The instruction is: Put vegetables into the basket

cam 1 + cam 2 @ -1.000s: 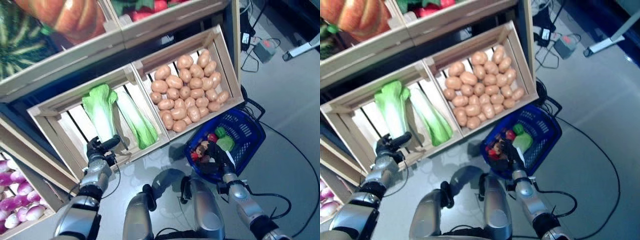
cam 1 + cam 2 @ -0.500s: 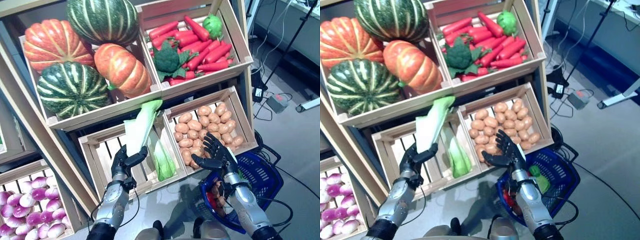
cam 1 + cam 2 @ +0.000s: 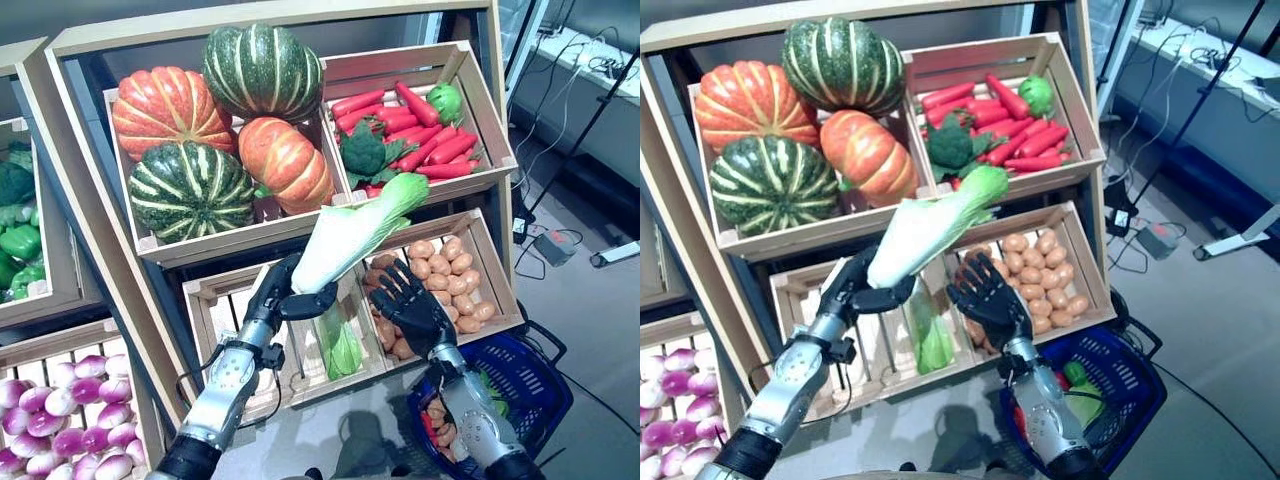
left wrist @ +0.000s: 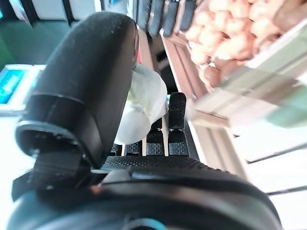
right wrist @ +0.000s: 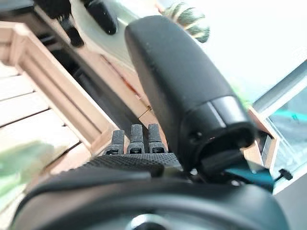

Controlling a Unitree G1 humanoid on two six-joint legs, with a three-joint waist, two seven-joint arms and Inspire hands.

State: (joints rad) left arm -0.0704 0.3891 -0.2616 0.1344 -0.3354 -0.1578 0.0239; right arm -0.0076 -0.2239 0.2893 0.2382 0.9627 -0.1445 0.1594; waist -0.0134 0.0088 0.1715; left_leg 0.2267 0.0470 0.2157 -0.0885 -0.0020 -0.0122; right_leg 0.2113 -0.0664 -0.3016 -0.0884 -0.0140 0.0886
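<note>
My left hand [image 3: 278, 296] is shut on a long pale-green cabbage [image 3: 352, 232] and holds it up in front of the wooden stand, its leafy tip pointing up toward the carrot crate. Its white stem shows between thumb and fingers in the left wrist view [image 4: 141, 103]. My right hand [image 3: 411, 305] is open, fingers spread, just right of the cabbage's lower end and apart from it, in front of the potato crate. The blue basket [image 3: 535, 375] stands on the floor at the lower right, below my right arm, with red and green vegetables [image 3: 1072, 376] in it.
The wooden stand [image 3: 90, 210] with its crates takes up the left and middle of the eye views. A second long green cabbage [image 3: 340, 345] lies in the lower crate under my left hand. Grey floor with cables and a power strip [image 3: 556, 247] lies to the right.
The camera has tilted up, showing more of the stand. My left hand has lifted the cabbage out of the lower crate, up and to the right. My right hand rose from the basket toward the cabbage.
</note>
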